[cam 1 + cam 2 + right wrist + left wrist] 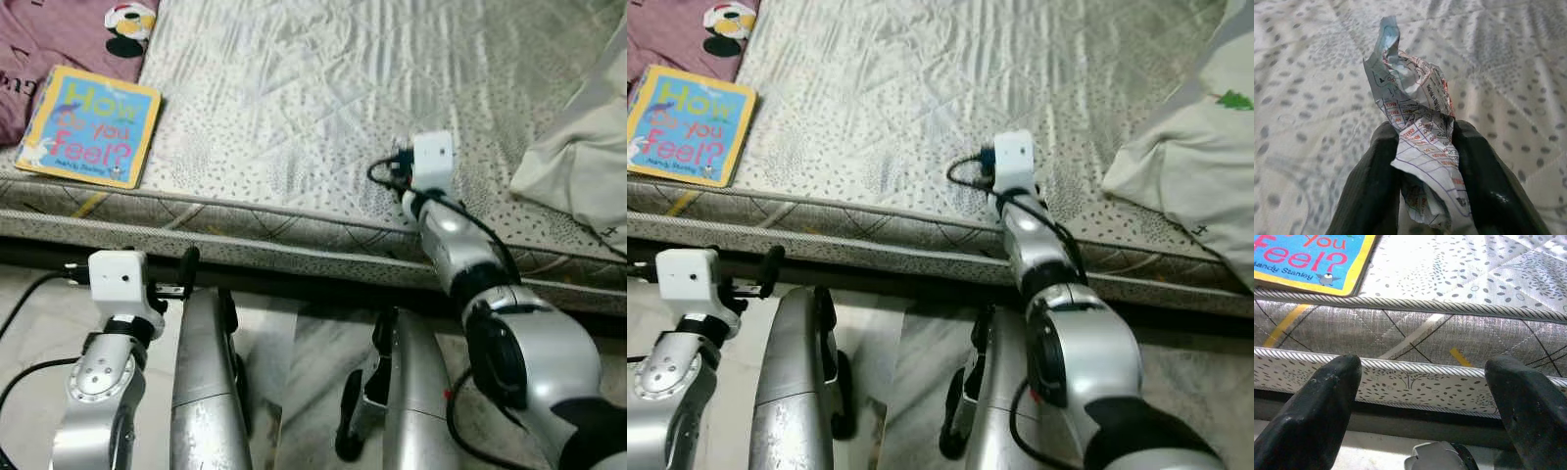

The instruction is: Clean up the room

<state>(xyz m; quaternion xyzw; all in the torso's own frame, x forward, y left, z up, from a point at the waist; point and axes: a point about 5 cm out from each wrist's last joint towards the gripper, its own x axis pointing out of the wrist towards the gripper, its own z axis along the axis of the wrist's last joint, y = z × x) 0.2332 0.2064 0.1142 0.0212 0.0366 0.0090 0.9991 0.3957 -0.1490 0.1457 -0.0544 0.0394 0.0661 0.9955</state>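
A crumpled sheet of printed paper is pinched between the two black fingers of my right gripper, which is shut on it just above the dotted white mattress. My right arm reaches over the bed's front edge near its middle. A children's book, "How Do You Feel?", lies flat at the mattress's front left corner. My left gripper is open, low in front of the mattress side, below and right of the book, with nothing between its fingers.
A white pillow lies at the bed's right side. A maroon printed cloth covers the far left corner. The mattress side and dark bed base run across in front of me. My silver legs stand on pale floor.
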